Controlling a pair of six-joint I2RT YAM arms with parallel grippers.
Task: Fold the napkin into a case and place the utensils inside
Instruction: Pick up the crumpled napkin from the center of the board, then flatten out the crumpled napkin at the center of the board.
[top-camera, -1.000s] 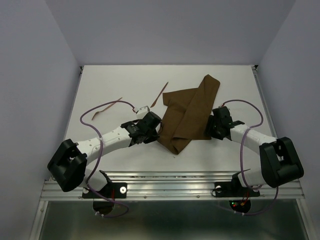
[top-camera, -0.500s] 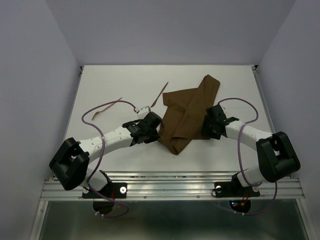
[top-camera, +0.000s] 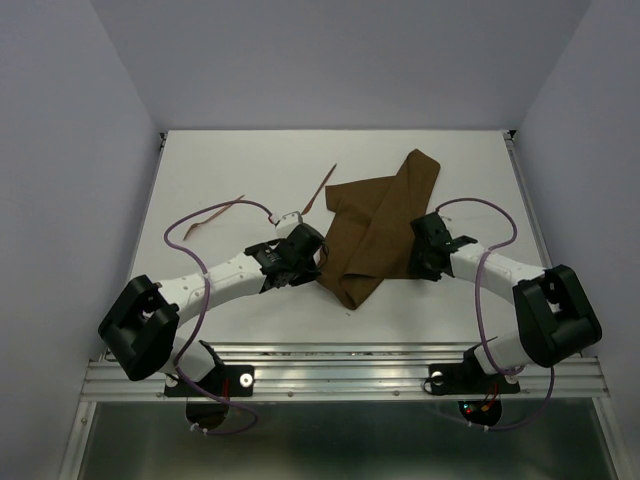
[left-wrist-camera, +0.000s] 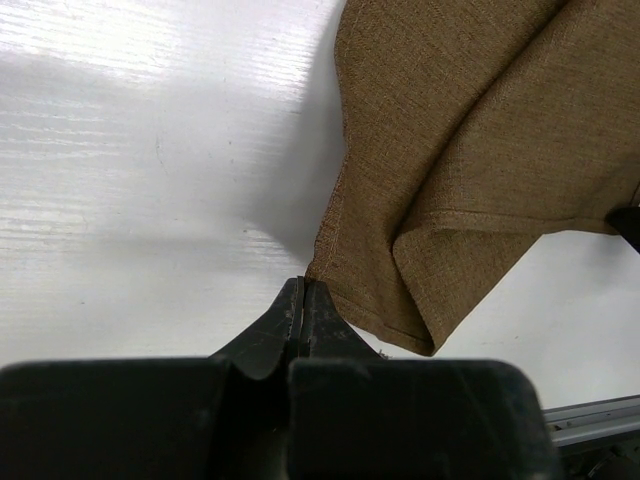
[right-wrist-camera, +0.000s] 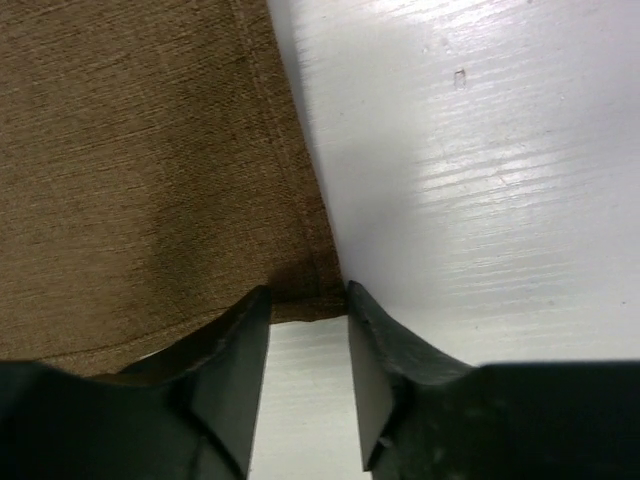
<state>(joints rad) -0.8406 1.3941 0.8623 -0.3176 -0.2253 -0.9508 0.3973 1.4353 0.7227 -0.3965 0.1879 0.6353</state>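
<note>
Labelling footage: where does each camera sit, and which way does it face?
Top external: above, behind the bases, facing down at the table; both arms show.
Left wrist: behind the left gripper, facing its shut fingers and the napkin's edge.
Right wrist: behind the right gripper, facing its parted fingers and the napkin's corner.
All share the napkin.

Lab cell — white table (top-camera: 250, 160), bare walls (top-camera: 60, 150)

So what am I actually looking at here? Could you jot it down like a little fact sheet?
napkin: brown cloth, loosely folded over itself, mid-table
utensils: two thin sticks on the table, one far left, one just left of the cloth
left gripper: shut, pinching the cloth's left edge
right gripper: open, jaws either side of the cloth's right edge
case: not yet formed
</note>
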